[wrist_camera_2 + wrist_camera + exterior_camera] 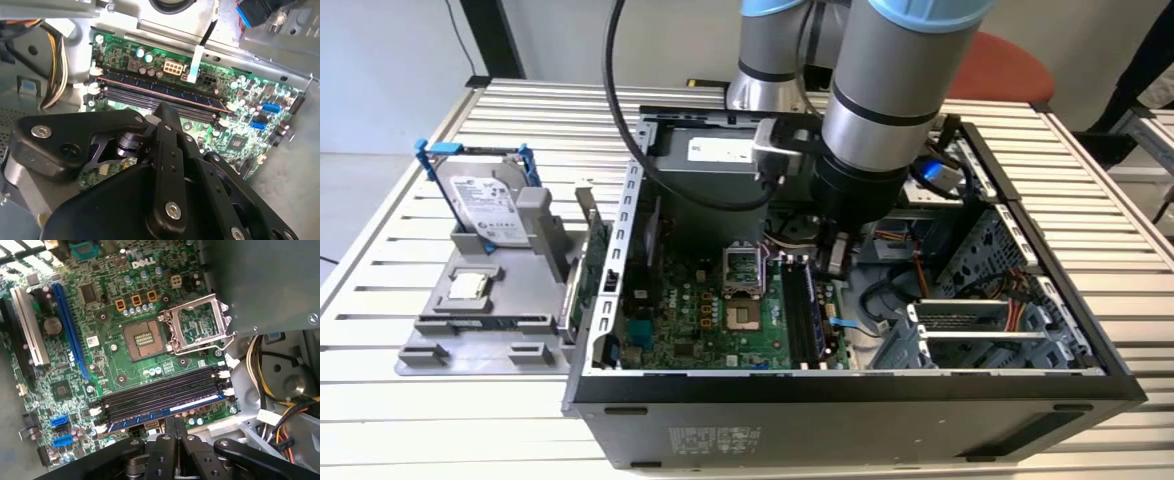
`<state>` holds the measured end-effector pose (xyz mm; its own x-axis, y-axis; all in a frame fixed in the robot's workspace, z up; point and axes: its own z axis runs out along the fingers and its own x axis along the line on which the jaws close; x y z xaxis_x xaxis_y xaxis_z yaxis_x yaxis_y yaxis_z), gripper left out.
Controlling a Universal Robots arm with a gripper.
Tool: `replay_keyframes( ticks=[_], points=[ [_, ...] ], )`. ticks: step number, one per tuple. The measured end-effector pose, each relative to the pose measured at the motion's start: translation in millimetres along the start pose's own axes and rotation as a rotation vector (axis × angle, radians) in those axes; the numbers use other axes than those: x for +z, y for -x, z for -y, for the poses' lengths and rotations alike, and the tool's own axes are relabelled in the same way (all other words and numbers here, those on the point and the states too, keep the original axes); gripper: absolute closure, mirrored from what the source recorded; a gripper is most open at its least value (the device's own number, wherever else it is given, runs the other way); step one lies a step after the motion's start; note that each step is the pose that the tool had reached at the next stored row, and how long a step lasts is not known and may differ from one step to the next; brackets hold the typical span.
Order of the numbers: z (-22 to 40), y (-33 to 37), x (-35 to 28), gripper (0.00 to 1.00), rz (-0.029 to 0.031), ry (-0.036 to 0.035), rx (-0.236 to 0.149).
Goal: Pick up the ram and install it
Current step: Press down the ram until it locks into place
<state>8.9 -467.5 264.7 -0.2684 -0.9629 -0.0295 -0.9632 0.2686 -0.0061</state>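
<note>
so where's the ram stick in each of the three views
Exterior view: the ram sits in the slot row furthest to the exterior view's right, by the gripper.
First wrist view: the ram is the row nearest the gripper.
Second wrist view: the ram is the row beyond the gripper.
Shared landmark: the empty memory slots alongside it.

green motherboard [125,315] with black memory slots [160,392], blue card slot [70,330], black hand [167,150].
</note>
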Motion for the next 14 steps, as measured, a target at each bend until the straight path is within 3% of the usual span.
replay_keyframes(
  ticks=[8, 14],
  points=[
    [0.8, 0.2, 1.0, 1.0, 0.0017, 0.004, -0.13],
    [2.4, 0.6, 1.6, 1.0, 0.0029, 0.0056, -0.181]
  ],
)
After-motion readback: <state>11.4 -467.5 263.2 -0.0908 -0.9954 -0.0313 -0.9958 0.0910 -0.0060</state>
